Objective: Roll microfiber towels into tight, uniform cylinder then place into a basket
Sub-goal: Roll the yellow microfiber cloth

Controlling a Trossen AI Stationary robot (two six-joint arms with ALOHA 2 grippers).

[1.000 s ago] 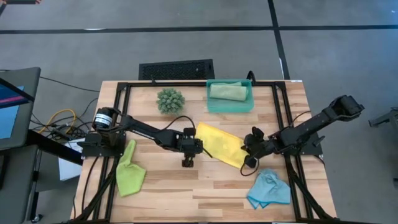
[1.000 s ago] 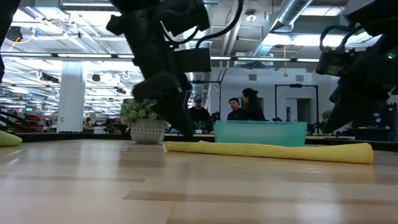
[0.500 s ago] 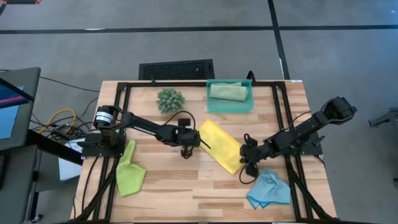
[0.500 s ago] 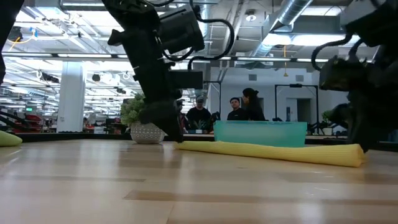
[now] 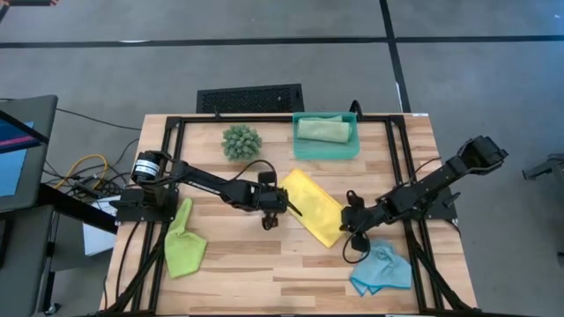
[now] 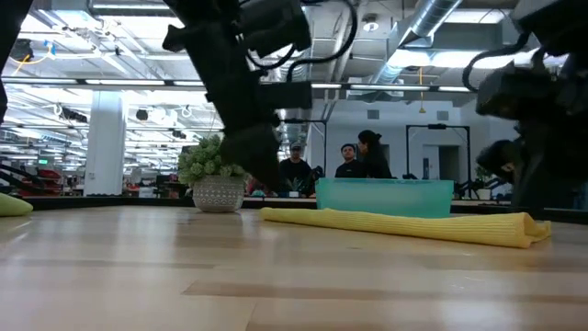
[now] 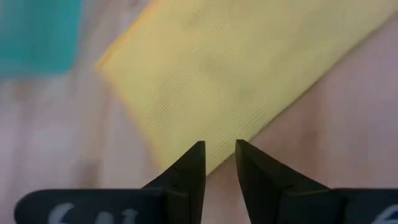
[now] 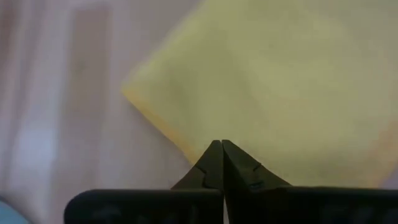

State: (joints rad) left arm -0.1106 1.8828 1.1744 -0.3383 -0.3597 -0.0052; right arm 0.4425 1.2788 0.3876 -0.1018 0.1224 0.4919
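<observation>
The yellow towel (image 5: 313,205), folded into a strip, lies flat and slantwise at mid-table; it also shows in the low view (image 6: 395,223). My left gripper (image 5: 294,210) is low at the strip's left long edge. Its fingers are a little apart, over that edge (image 7: 219,149). My right gripper (image 5: 346,229) is shut, its tips (image 8: 221,146) at the strip's near-right end. The sage green towel (image 5: 323,129) lies rolled inside the teal basket (image 5: 300,150). The lime green towel (image 5: 183,245) lies crumpled at near left, the light blue towel (image 5: 381,269) at near right. My left gripper's fingertips (image 7: 198,152) stand at the yellow towel's long edge (image 7: 186,134), coming steeply down from the table's left; I cannot tell whether they touch it. My right gripper's shut tips (image 8: 214,155) sit at the towel's end edge (image 8: 180,140) near a corner; I cannot tell whether they hold cloth.
A spiky green plant ball (image 5: 241,141) stands at the far left of the basket. A black slotted grille (image 5: 249,97) lies beyond the table's far edge. Black frame rails run along the table's sides. Bare wood lies between the lime and blue towels.
My right gripper has gone toward the table's near edge, and the yellow towel's near-right end has swung with it. The strip now lies steeper, and its far-left end has shifted a little right. My left gripper has moved a little toward the table's far edge, still at the towel's left edge.
</observation>
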